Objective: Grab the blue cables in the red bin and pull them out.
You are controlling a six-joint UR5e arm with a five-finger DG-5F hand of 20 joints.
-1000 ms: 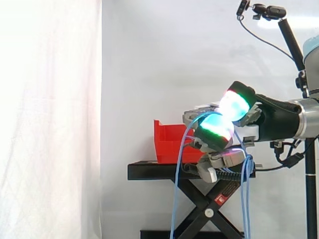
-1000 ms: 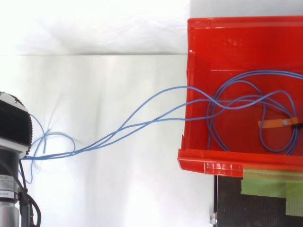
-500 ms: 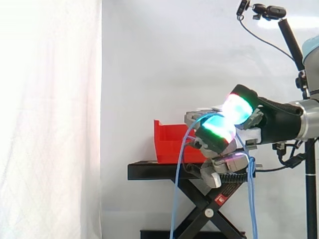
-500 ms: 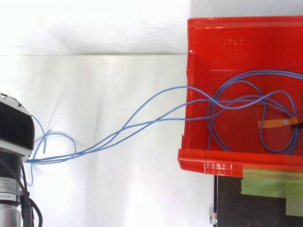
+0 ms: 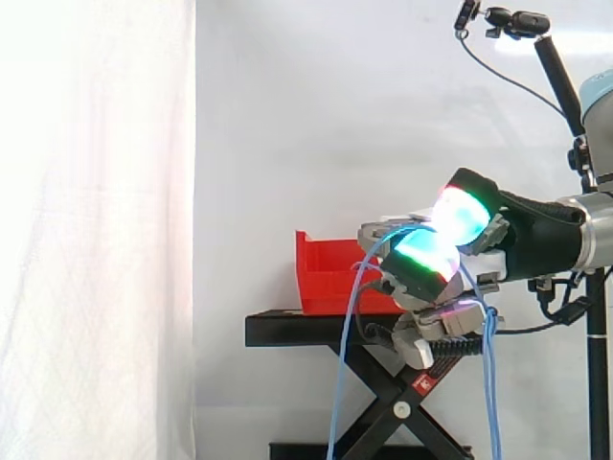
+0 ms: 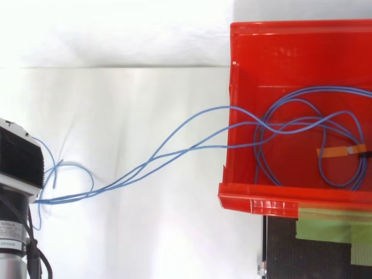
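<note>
- Hand (image 5: 508, 241): in the side view I see it to the right of the red bin (image 6: 267, 200), fingers curled round the blue cables (image 6: 279, 129) and pinching the bundle. Loose strands hang down past the black stand (image 5: 287, 329).
- Cables: from above, several strands cross the bin's wall toward the arm, while wide loops lie inside, so they are not yet pulled out.
- Risk, slip: I judge the thin strands may slide between the pads if tension rises sharply.
- Risk, snag: the loops overlap and pass an orange tab (image 6: 342, 151). If that anchors them, pulling could drag or tip the bin.
</note>
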